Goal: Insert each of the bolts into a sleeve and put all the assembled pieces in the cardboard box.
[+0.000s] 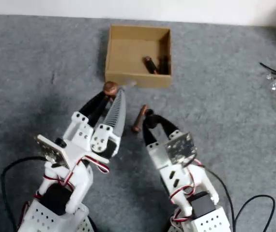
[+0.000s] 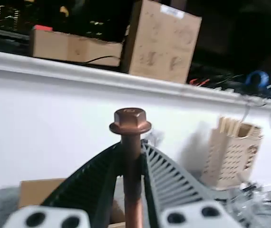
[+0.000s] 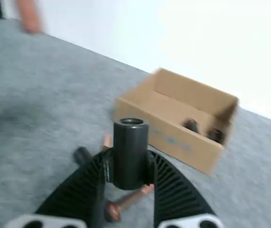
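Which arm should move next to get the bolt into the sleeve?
Probably left: the left gripper holds the bolt head up, shank down, ready to lower into the sleeve, which the right gripper holds upright, open end up.

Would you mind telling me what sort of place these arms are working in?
Probably a robotics lab or workshop: a grey felt-covered table against a white wall, a ledge stacked with cardboard cartons, and a slotted plastic bin by the wall.

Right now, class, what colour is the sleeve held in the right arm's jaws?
Black. The sleeve shows best in the right wrist view.
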Tool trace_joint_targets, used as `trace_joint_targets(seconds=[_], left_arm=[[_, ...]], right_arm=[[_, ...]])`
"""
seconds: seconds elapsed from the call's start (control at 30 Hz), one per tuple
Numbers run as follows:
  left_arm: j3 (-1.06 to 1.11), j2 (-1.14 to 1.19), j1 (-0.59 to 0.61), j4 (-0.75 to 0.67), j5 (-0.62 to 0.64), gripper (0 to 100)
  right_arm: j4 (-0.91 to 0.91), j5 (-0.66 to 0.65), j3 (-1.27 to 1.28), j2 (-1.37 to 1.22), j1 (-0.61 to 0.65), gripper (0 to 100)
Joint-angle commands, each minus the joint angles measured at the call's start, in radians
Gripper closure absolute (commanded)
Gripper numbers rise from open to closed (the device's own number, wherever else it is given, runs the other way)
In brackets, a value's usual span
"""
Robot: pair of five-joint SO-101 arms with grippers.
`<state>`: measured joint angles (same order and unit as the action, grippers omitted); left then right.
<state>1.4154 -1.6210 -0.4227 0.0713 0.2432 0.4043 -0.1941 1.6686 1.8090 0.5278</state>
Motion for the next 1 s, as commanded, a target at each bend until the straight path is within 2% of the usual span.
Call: trace_joint_targets(seconds=[0.0,0.6,0.73,0.97], left_arm=[[-0.013,-0.013,-0.024,-0.035,0.107,99],[0.142,-0.016,-0.022,-0.109,0.138,99],[0.140,-0.021,-0.025,-0.110,0.138,99],[0.142,-0.018,-0.027,-0.104,0.141,99]], right_arm=[[-0.065,0.003,0.010,0.019,0.074,99.4],[-0.082,0.000,0.050,0.019,0.131,99.4],[-0.077,-0.084,0.054,0.019,0.206,99.4],[-0.076,-0.098,0.077,0.019,0.205,99.4]])
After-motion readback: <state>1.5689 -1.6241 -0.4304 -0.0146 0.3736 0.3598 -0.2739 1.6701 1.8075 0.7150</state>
